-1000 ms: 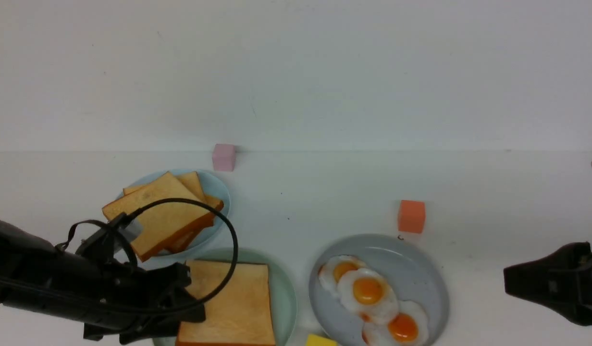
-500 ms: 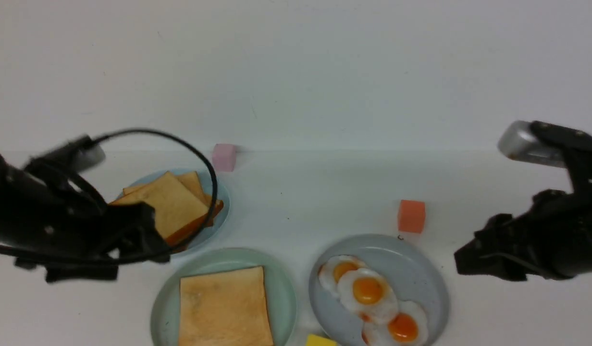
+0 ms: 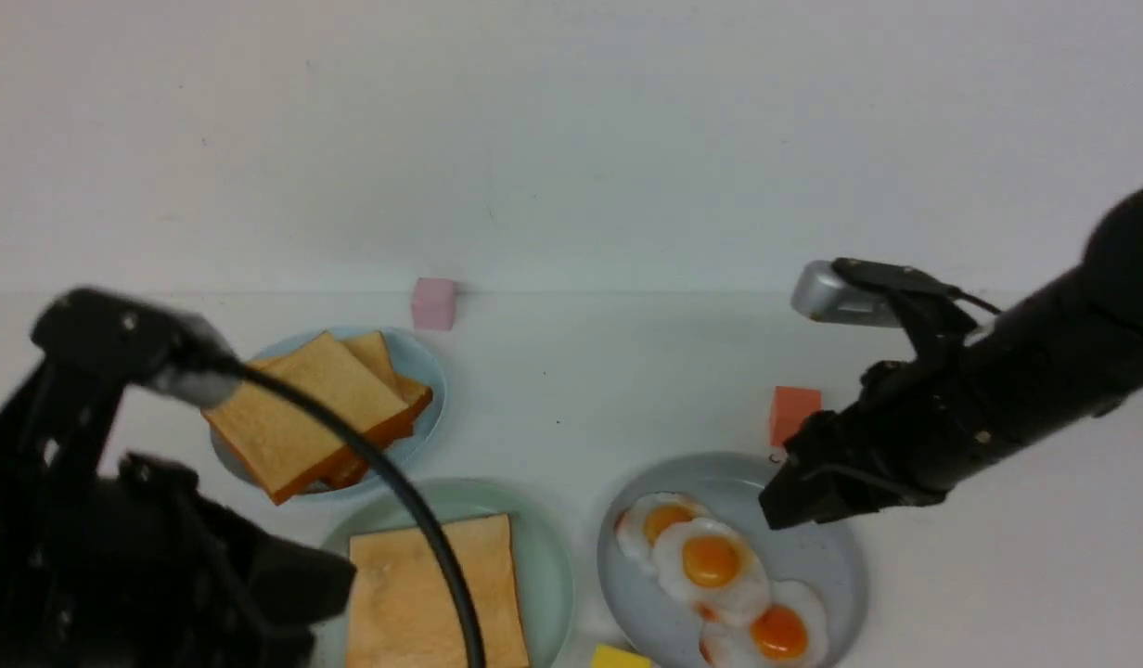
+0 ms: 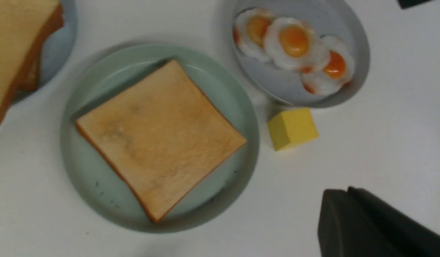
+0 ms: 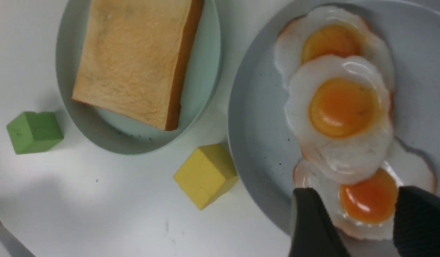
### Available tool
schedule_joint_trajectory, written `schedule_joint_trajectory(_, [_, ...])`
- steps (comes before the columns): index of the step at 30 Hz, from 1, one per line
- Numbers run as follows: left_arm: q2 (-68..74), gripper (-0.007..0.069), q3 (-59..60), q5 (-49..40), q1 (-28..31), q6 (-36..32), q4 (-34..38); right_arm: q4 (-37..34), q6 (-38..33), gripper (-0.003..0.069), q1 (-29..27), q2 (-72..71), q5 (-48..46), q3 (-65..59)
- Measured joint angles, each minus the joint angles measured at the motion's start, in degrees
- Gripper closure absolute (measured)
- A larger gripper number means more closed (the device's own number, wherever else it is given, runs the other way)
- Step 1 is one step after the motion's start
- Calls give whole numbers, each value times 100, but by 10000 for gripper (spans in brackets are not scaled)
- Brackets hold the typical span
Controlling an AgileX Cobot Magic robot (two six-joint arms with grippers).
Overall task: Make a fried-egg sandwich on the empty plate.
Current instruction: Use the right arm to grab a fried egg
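Left end effector (image 4: 343, 200): pinched closed, near left.
Right end effector (image 5: 359, 200): jaws apart — hovering over the fried eggs (image 3: 711, 561).
Mint-green plate (image 3: 545, 547): one toast slice (image 3: 432, 594).

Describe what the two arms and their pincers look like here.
Both the left arm and right arm are matte black, each with a silver-grey housing at the wrist. A thick black cable curves off the left one. The left pincer and right pincer have dark, blunt fingers. No markings show.

place: robot lab | evidence: white table (image 3: 571, 371), white wall (image 3: 571, 139), coloured cubes (image 3: 433, 303)
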State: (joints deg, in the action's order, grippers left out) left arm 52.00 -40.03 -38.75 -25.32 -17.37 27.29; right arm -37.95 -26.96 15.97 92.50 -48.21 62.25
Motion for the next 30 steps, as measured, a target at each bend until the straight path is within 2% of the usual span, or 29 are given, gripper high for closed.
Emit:
schedule_joint_trajectory(5, [-1, 638, 186, 209, -707, -313, 182, -16, -383, 330, -49, 742, -169, 419])
schedule_joint_trajectory(9, [-1, 638, 185, 263, -975, -428, 263, -151, -496, 334, -266, 1208, -354, 745])
schedule_joint_trajectory(15, [-1, 638, 185, 302, -1017, -430, 262, -437, -950, 334, -583, 1792, -716, 1128])
schedule_joint_trajectory(23, [-1, 638, 185, 303, -1017, -430, 262, -982, -1270, 335, -626, 2262, -774, 1163])
schedule_joint_trajectory(30, [-1, 638, 185, 303, -1017, -430, 262, -1227, -1336, 371, -626, 2408, -581, 1169])
